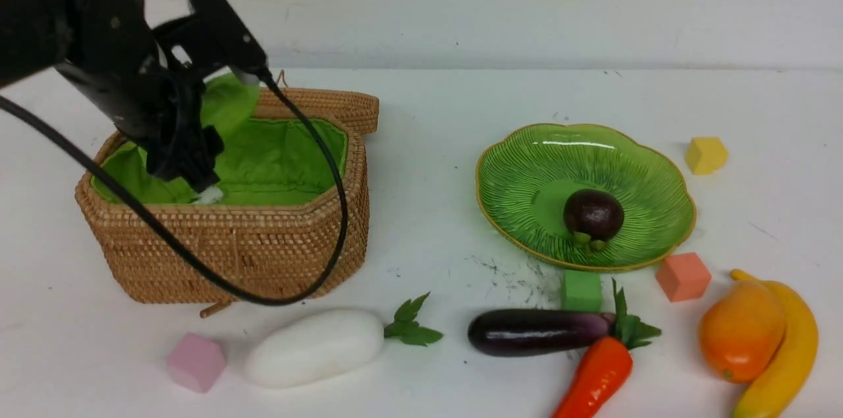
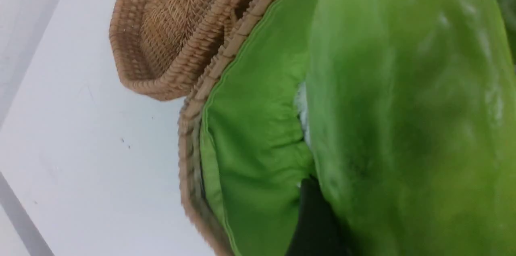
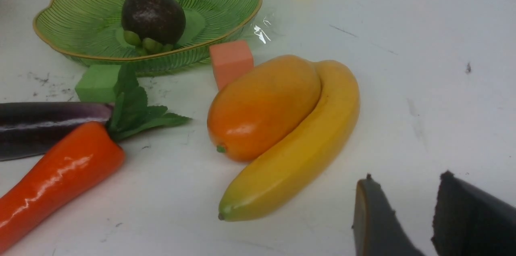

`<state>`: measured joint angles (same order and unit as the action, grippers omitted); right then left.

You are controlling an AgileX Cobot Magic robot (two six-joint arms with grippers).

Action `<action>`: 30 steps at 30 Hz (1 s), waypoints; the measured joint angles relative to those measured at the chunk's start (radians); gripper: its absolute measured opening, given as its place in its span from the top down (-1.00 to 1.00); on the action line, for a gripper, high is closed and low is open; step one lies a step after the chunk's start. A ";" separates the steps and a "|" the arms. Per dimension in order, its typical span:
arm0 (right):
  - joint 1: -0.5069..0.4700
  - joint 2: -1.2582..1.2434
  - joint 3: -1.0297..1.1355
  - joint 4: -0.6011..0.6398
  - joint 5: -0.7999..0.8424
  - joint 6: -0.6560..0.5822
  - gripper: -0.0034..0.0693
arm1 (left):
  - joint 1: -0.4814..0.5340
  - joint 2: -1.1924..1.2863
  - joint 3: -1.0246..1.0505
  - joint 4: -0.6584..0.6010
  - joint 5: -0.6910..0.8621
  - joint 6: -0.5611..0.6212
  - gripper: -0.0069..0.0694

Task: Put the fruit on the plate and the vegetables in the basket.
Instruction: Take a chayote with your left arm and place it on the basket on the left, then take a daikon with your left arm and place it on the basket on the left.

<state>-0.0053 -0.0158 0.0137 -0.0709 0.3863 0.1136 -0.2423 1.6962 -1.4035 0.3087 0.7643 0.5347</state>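
My left gripper (image 1: 197, 186) reaches down into the open woven basket (image 1: 263, 253) and is shut on the light green gourd (image 2: 403, 127); one black finger (image 2: 312, 223) presses its side, the other is hidden. The mangosteen (image 1: 593, 215) lies on the green plate (image 1: 632, 168). On the table in front lie the radish (image 1: 316, 347), eggplant (image 1: 533, 332) and carrot (image 1: 596, 375), with the mango (image 1: 741, 332) and banana (image 1: 787, 352) touching at the right. My right gripper (image 3: 407, 179) shows only in its wrist view, open and empty, beside the banana (image 3: 298, 155).
The basket's lid (image 1: 329, 105) hangs open behind it. Foam cubes lie about: pink (image 1: 195, 362) by the radish, green (image 1: 581, 291) and orange (image 1: 683, 276) in front of the plate, yellow (image 1: 706, 155) behind it. A black cable (image 1: 336, 207) loops over the basket's front.
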 joint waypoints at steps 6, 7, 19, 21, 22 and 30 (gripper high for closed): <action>0.000 0.000 0.000 0.000 0.000 0.000 0.23 | 0.000 0.062 0.000 -0.019 -0.031 -0.003 -0.41; 0.000 0.000 0.000 0.000 0.000 0.000 0.23 | 0.000 0.064 0.000 -0.025 -0.029 -0.004 -0.44; 0.000 0.000 0.000 0.000 0.000 0.000 0.23 | 0.002 -0.008 0.000 -0.159 0.046 0.009 -0.89; 0.000 0.000 0.000 0.000 0.000 0.000 0.23 | 0.002 -0.037 0.000 -0.198 0.069 0.033 -0.85; 0.000 0.000 0.000 0.000 0.000 0.000 0.23 | 0.002 -0.063 0.000 -0.223 0.085 0.049 -0.82; 0.000 0.000 0.000 0.000 0.000 0.000 0.23 | -0.074 -0.200 0.010 -0.461 0.358 0.080 -0.68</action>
<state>-0.0053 -0.0158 0.0137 -0.0709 0.3863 0.1136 -0.3168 1.4963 -1.3932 -0.1519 1.1226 0.6145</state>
